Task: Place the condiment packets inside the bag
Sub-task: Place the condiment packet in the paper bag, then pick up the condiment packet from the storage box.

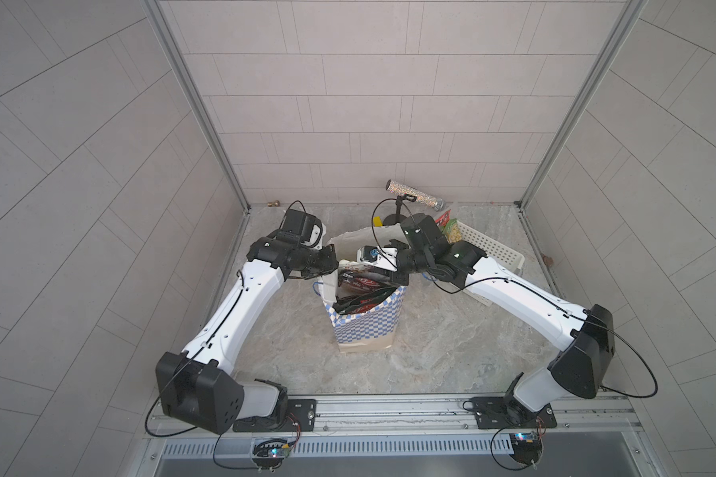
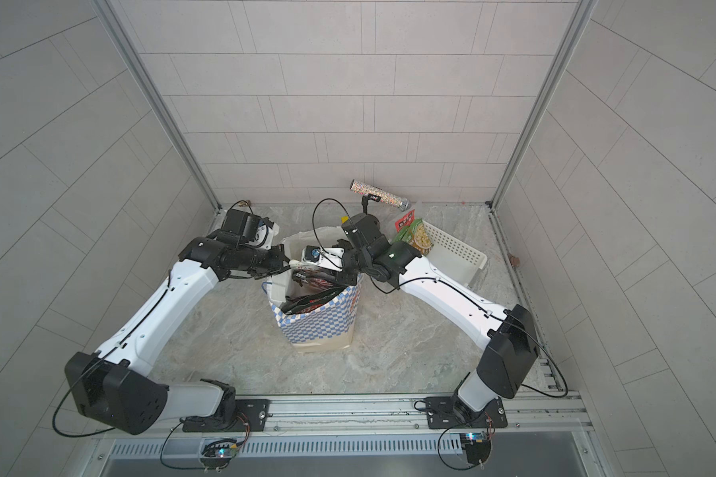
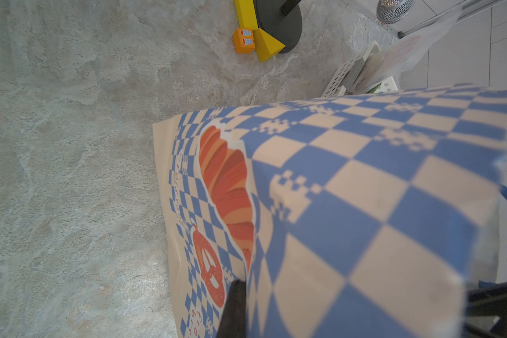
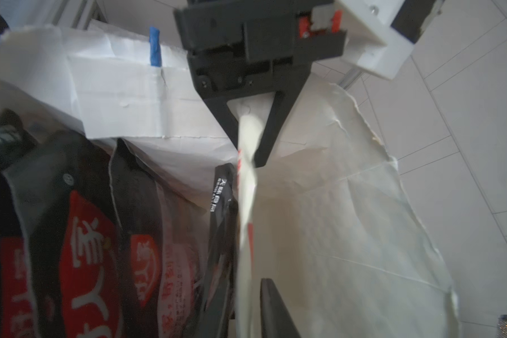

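Grey marbled stone-look counter (image 1: 451, 342), metal rails along its edges. Checkered paper bag (image 1: 364, 326) stands upright near the middle. White perforated basket (image 1: 497, 247) sits behind and to the right of it, set at an angle. Round black microphone-stand base (image 3: 278, 26) behind the bag, near the back wall. Yellow wedge block (image 3: 268, 46) against the base, small orange toy block (image 3: 243, 41) touching it. Small brass-coloured item (image 1: 273, 203) at the back left corner, too small to identify.
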You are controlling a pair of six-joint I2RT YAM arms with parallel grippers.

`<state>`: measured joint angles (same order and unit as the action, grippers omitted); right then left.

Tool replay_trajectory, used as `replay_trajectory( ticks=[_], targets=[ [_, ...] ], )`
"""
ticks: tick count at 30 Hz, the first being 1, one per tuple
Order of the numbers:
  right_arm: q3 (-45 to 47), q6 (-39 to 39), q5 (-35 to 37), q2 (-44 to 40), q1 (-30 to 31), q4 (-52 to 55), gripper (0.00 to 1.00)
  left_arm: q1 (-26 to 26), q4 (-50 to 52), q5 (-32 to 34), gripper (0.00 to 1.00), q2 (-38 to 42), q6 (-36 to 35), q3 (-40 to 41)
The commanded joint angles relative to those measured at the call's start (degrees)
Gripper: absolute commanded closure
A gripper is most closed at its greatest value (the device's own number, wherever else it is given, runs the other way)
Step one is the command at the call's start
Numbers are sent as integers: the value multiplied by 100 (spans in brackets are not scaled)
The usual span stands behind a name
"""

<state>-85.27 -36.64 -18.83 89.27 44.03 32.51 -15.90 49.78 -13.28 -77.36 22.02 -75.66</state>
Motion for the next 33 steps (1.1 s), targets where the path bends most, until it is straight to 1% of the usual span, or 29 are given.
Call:
replay_trajectory(
  ticks=[1,2,3,6,8,10,12,13,15,16,17,19,21,23,25,30,33],
  targets=[
    [-268,406,477,-156,35,-255,66,-40,-10,-107,100,46,-108,-50],
    [-268,435,539,-215,35,-322,65,-44,-7,-117,100,38,-109,-55],
    [-258,641,566,-271,29,-385,64,-39,-12,-122,100,37,-110,-56],
    [-220,777,500,-486,22,-476,60,-40,-8,-122,100,45,-102,-49],
    [-224,1109,618,-637,-19,-543,54,-50,-5,-112,100,42,-99,-46],
    [-288,1761,1007,-763,-242,-642,44,-43,-10,-121,100,35,-100,-54],
    [-325,2765,1443,-878,-799,-654,30,-45,-4,-132,100,34,-101,-47],
    [-222,3503,1648,-964,-1321,-652,21,-37,-10,-138,100,43,-99,-49],
    [132,4510,1548,-1053,-2221,-646,15,-47,-5,-144,100,60,-98,-47],
    [307,4874,1395,-1076,-2620,-617,12,-44,-10,-142,100,59,-107,-53],
    [486,5062,1325,-1047,-2940,-577,10,-47,-6,-142,100,63,-110,-48],
    [752,5038,1263,-893,-3251,-443,7,-47,-3,-147,100,48,-104,-42],
    [1043,4988,1363,-660,-3331,-516,3,-49,-8,-162,100,12,-109,-53],
    [1197,5019,1424,-349,-3375,-670,2,-42,0,-163,100,-1,-95,-49],
    [1166,5084,1427,-11,-3427,-727,1,-47,5,-159,100,-7,-95,-54],
    [765,5135,1252,780,-3489,-841,4,-45,1,-123,100,-23,-101,-49],
    [467,5184,1258,1191,-3525,-867,9,-41,10,-126,100,-38,-110,-63]
  ],
)
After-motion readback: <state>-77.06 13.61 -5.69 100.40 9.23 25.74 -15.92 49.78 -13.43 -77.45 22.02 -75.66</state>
